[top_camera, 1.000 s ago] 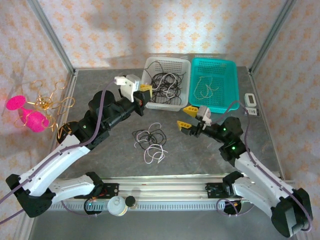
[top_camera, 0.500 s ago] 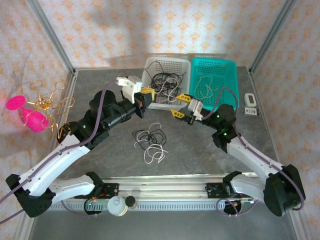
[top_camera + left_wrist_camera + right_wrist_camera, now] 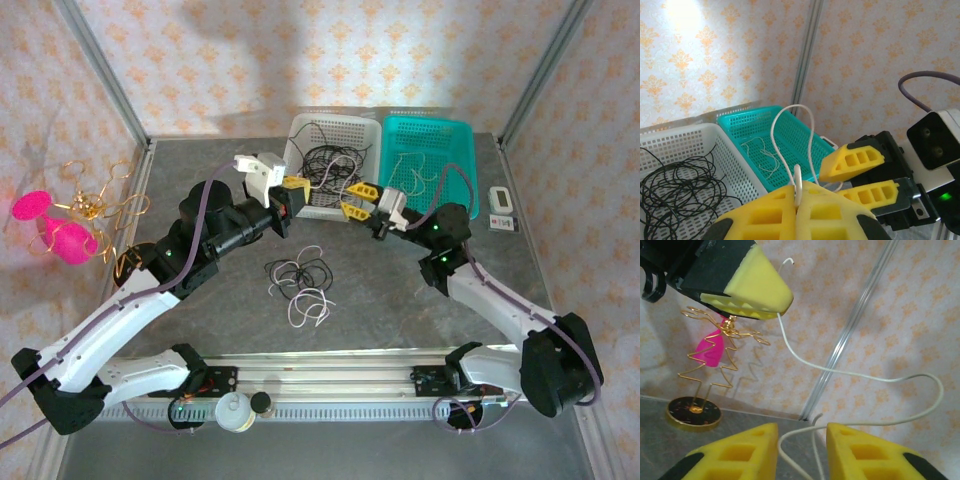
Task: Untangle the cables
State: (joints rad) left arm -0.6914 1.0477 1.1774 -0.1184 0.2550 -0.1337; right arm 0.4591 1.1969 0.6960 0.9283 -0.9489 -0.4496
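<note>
My left gripper [image 3: 293,185] is shut on a thin white cable [image 3: 810,125], held in the air by the white basket's [image 3: 300,128] front edge. The cable loops up from its pads [image 3: 799,192] and sags toward my right gripper [image 3: 356,200]. In the right wrist view the right gripper [image 3: 801,440] is open, with the white cable [image 3: 850,374] passing through the gap untouched. The left gripper's finger [image 3: 757,287] hangs just above. A small black and white tangle of cables [image 3: 300,278] lies on the table between the arms.
The white basket holds black cables [image 3: 330,165]. The teal basket [image 3: 465,150] beside it holds a thin white cable [image 3: 410,175]. A gold wire ornament with pink pieces [image 3: 80,215] stands at the left. A small white device [image 3: 502,205] lies at the right.
The right arm swung left and up to the left gripper, and its jaws narrowed around the hanging white cable. The left arm stayed put, still gripping.
</note>
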